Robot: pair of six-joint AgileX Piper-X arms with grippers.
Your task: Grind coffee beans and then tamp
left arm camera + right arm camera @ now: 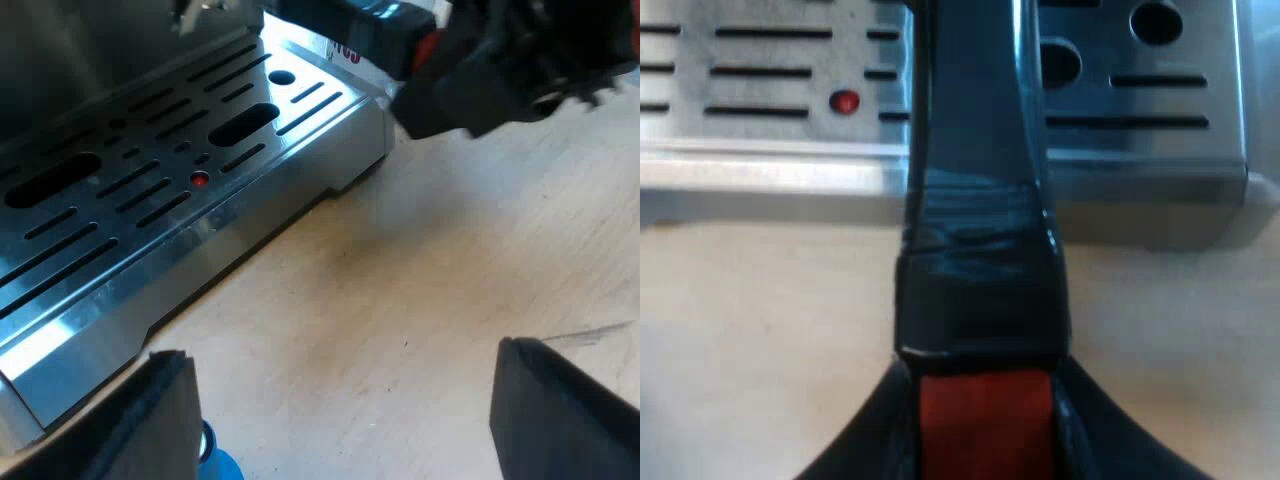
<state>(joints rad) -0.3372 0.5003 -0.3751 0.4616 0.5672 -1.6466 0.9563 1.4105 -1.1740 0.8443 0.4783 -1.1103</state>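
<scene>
my right gripper (983,385) is the one that matters here. its fingers (875,445) are shut on either side of the red end (985,425) of the holder's handle (980,200), so the holder is already in hand. the handle's long axis runs straight out from between the jaws toward the espresso machine (70,60), crossing above the slotted drip tray (1140,140) near the tray's red dot (844,101). any push or twist will act along or around that line, and i judge the grip is square to it.

the holder's metal basket is hidden beyond the handle. i cannot tell whether it is locked into the machine's front, or whether it has grounds in it.

my left gripper (345,420) hangs over the bare wooden table (400,300) just beside the drip tray's front wall. its jaws are wide apart with nothing between them. a sliver of the blue tamper (218,465) shows right at one of its fingers (150,420), so the left arm is the nearer one for tamping.

nothing stands on the tray. from the left wrist view the right gripper with the handle sits over the tray's far corner.
</scene>
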